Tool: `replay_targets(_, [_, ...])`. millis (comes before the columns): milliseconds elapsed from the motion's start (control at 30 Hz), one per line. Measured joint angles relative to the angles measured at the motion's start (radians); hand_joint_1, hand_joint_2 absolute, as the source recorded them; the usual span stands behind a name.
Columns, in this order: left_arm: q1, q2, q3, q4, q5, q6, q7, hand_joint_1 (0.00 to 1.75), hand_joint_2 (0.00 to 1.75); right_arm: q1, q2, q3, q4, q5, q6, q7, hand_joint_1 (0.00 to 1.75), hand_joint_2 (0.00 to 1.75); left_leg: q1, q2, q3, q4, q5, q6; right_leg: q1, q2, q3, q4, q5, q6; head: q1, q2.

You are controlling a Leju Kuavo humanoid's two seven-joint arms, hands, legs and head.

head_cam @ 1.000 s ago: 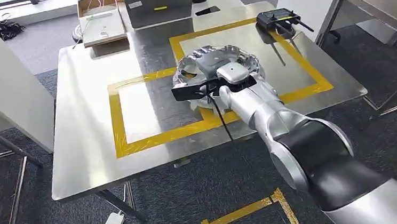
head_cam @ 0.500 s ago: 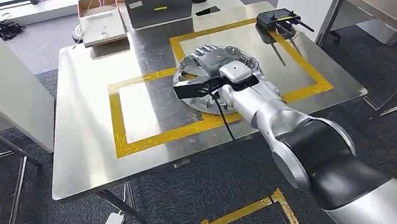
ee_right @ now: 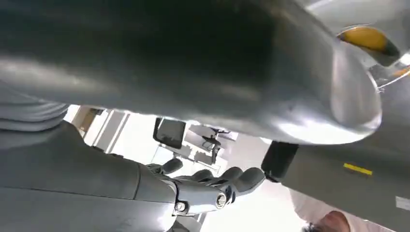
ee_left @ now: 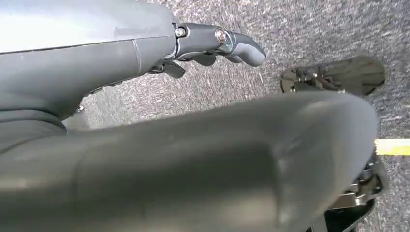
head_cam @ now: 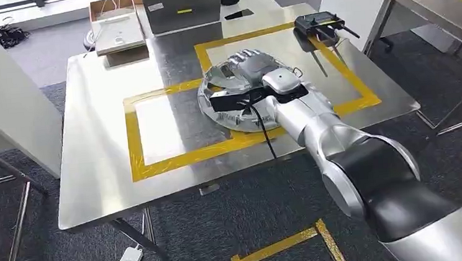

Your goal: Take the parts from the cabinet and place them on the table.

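One round silver part (head_cam: 230,109) lies on the counter (head_cam: 101,172), with one black remote controller (head_cam: 317,24) at 1 o'clock, one cardboard box (head_cam: 115,24) at 11 o'clock, and two yellow tape rectangles (head_cam: 134,144).

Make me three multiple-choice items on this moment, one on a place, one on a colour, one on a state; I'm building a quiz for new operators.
1. Where is the round metal part?
A. On the steel table, across the tape between the two taped squares
B. On the carpet
C. On the cardboard box

2. What colour is the tape marking the table?
A. Red
B. Yellow
C. Blue

3. What is the right hand doing?
A. Hanging beside the body
B. Pressing the black controller
C. Over the round metal part, open

Answers:
1 A, the head view shows its rim over the yellow strip.
2 B, both outlines are yellow.
3 C, the fingers lie across the part's centre, while the controller sits apart, near the table's far edge.
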Motion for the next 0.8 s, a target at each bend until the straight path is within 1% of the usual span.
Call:
replay_targets(33, [-0.001,0.005,0.0,-0.002,0.0,0.0,0.003,0.0,0.0,-0.003,0.0,0.0,0.0,0.0,0.0,0.0,0.0,0.0,-0.004,-0.001,-0.011,0.009,-0.001,-0.013,0.009,0.006,-0.014,0.016,-0.019,0.0,0.001,0.0])
replay_targets(67, [-0.002,0.002,0.0,-0.002,0.0,0.0,0.007,0.0,0.0,-0.004,0.003,0.0,-0.001,0.002,0.001,-0.009,0.0,0.0,-0.006,-0.002,-0.017,0.027,-0.006,-0.02,0.008,0.011,-0.016,0.005,-0.005,-0.02,0.007,0.0])
replay_targets(100, [-0.002,0.003,0.0,-0.003,0.0,0.0,0.006,0.0,0.0,-0.003,0.003,0.0,0.0,0.002,0.002,-0.012,0.0,0.0,-0.005,-0.001,-0.016,0.023,-0.002,-0.027,0.011,0.009,-0.02,0.011,-0.004,-0.032,0.007,0.0])
replay_targets(133, [-0.001,0.002,0.0,-0.003,0.001,0.0,0.007,0.0,0.0,-0.004,0.002,0.0,0.0,0.003,0.003,-0.011,0.0,0.0,-0.004,-0.003,-0.015,0.014,0.004,-0.034,0.015,0.008,-0.022,0.015,-0.002,-0.041,0.007,0.0])
replay_targets(167, [0.0,0.002,0.0,-0.002,0.002,0.0,0.008,0.0,0.0,-0.006,0.004,0.0,0.0,0.004,0.003,-0.008,0.0,0.0,-0.003,-0.004,-0.017,0.011,0.01,-0.041,0.014,0.007,-0.026,0.015,0.005,-0.051,0.008,0.0])
replay_targets(200, [0.001,0.002,0.0,-0.002,0.003,0.0,0.009,0.0,0.0,-0.009,0.006,0.0,0.0,0.004,0.003,-0.009,0.0,0.0,0.0,-0.002,-0.027,0.017,0.007,-0.047,0.01,0.004,-0.032,0.01,0.013,-0.061,0.006,0.0])
replay_targets(233, [0.001,0.002,0.0,-0.002,0.005,0.0,0.01,0.0,0.0,-0.01,0.011,0.0,-0.001,0.003,0.003,-0.007,0.0,0.0,0.0,-0.001,-0.035,0.044,-0.031,-0.05,0.01,0.005,-0.037,0.01,0.021,-0.068,0.006,0.0])
replay_targets(267, [0.0,0.002,0.0,-0.002,0.007,0.0,0.01,0.0,0.0,-0.01,0.011,0.0,-0.001,0.0,0.003,-0.007,0.0,0.0,0.0,-0.002,-0.054,0.105,-0.087,-0.051,0.01,0.004,-0.044,0.009,0.029,-0.073,0.005,0.0])
replay_targets(300, [-0.001,0.002,0.0,-0.002,0.008,0.0,0.01,0.0,0.0,-0.01,0.011,0.0,-0.001,-0.004,0.003,-0.007,0.0,0.0,0.0,-0.002,-0.078,0.18,-0.137,-0.053,0.012,0.004,-0.053,0.009,0.035,-0.075,0.003,0.0])
replay_targets(333, [-0.001,0.002,0.0,-0.002,0.009,0.0,0.01,0.0,0.0,-0.01,0.011,0.0,0.0,-0.01,0.001,-0.007,0.0,0.0,0.0,-0.002,-0.1,0.258,-0.179,-0.053,0.015,0.004,-0.063,0.009,0.042,-0.076,0.003,0.0])
replay_targets(367, [0.0,0.002,0.0,-0.002,0.01,0.0,0.01,0.0,0.0,-0.009,0.011,-0.001,0.0,-0.021,-0.004,-0.007,0.0,0.0,0.0,-0.002,-0.107,0.308,-0.203,-0.052,0.018,0.004,-0.073,0.009,0.05,-0.076,0.003,0.0])
replay_targets(400, [0.001,0.002,0.0,-0.002,0.01,0.0,0.01,0.0,0.0,-0.009,0.011,-0.004,0.0,-0.036,-0.012,-0.007,0.0,0.0,0.0,-0.002,-0.094,0.31,-0.203,-0.049,0.02,0.004,-0.083,0.01,0.058,-0.076,0.003,0.0])
replay_targets(433, [0.001,0.002,0.0,-0.002,0.01,0.0,0.01,0.0,0.0,-0.009,0.011,-0.01,0.0,-0.051,-0.025,-0.008,0.0,0.0,-0.001,-0.002,-0.059,0.272,-0.189,-0.044,0.021,0.004,-0.092,0.01,0.066,-0.075,0.003,0.0])
replay_targets(467, [0.0,0.002,0.0,-0.002,0.01,0.0,0.01,0.0,0.0,-0.009,0.011,-0.022,-0.001,-0.072,-0.045,-0.008,0.0,0.0,-0.002,-0.002,-0.002,0.193,-0.165,-0.037,0.023,0.003,-0.101,0.01,0.073,-0.073,0.003,0.0])
replay_targets(500, [0.0,0.002,0.0,-0.002,0.01,0.0,0.01,0.0,0.0,-0.011,0.011,-0.038,-0.002,-0.094,-0.066,-0.008,0.0,0.0,-0.003,-0.002,0.073,0.09,-0.142,-0.028,0.023,0.003,-0.107,0.01,0.082,-0.07,0.004,0.0])
replay_targets(533, [-0.003,0.002,0.0,-0.002,0.01,0.0,0.01,0.0,0.0,-0.011,0.011,-0.05,-0.006,-0.105,-0.079,-0.007,0.0,0.0,-0.007,-0.001,0.109,0.029,-0.151,-0.026,0.02,0.002,-0.109,0.009,0.089,-0.065,0.004,0.0])
replay_targets(567, [-0.002,0.0,0.0,-0.002,0.01,0.0,0.009,0.0,0.0,-0.013,0.01,-0.063,-0.009,-0.114,-0.092,0.0,0.0,0.0,-0.016,0.0,0.099,0.023,-0.13,-0.026,0.024,0.002,-0.107,0.003,0.096,-0.056,0.007,0.0])
replay_targets(600, [-0.002,-0.001,0.0,-0.002,0.008,0.0,0.01,0.0,0.0,-0.016,0.01,-0.073,-0.009,-0.121,-0.106,0.004,0.0,0.0,-0.02,-0.002,0.095,0.025,-0.122,-0.022,0.019,0.001,-0.106,-0.005,0.106,-0.046,-0.001,0.0])
replay_targets(667, [0.0,0.001,0.0,-0.002,0.004,0.0,0.01,0.0,0.0,-0.011,0.01,-0.087,-0.009,-0.13,-0.131,0.003,0.0,0.0,-0.025,-0.003,0.088,0.022,-0.106,-0.009,0.017,0.002,-0.103,-0.023,0.126,-0.033,0.0,0.0])
replay_targets(700, [0.002,0.001,0.0,-0.002,-0.001,0.0,0.011,0.0,0.0,-0.007,0.005,-0.095,-0.009,-0.132,-0.14,0.003,0.0,0.0,-0.019,-0.001,0.081,0.006,-0.088,0.0,0.018,0.004,-0.105,-0.03,0.136,-0.025,0.001,0.0])
replay_targets(733, [0.001,0.001,0.0,-0.002,-0.002,0.0,0.013,0.0,0.0,-0.003,0.001,-0.101,-0.009,-0.132,-0.147,0.002,0.0,0.0,-0.016,0.004,0.086,0.002,-0.073,0.007,0.015,0.003,-0.116,-0.014,0.102,-0.024,0.0,0.0])
replay_targets(767, [0.001,0.002,0.0,-0.003,-0.002,0.0,0.013,0.0,0.0,-0.001,-0.003,-0.105,-0.009,-0.132,-0.15,0.0,0.0,0.0,-0.017,0.004,0.071,0.0,-0.061,0.02,0.018,0.002,-0.132,0.034,0.038,-0.024,0.005,0.0])
replay_targets(800, [0.001,0.002,0.0,-0.003,-0.002,0.0,0.013,0.0,0.0,-0.001,-0.006,-0.109,-0.009,-0.133,-0.155,0.0,0.0,0.0,-0.019,0.004,0.056,0.0,-0.049,0.022,0.019,0.002,-0.152,0.109,-0.027,-0.023,0.005,0.0])
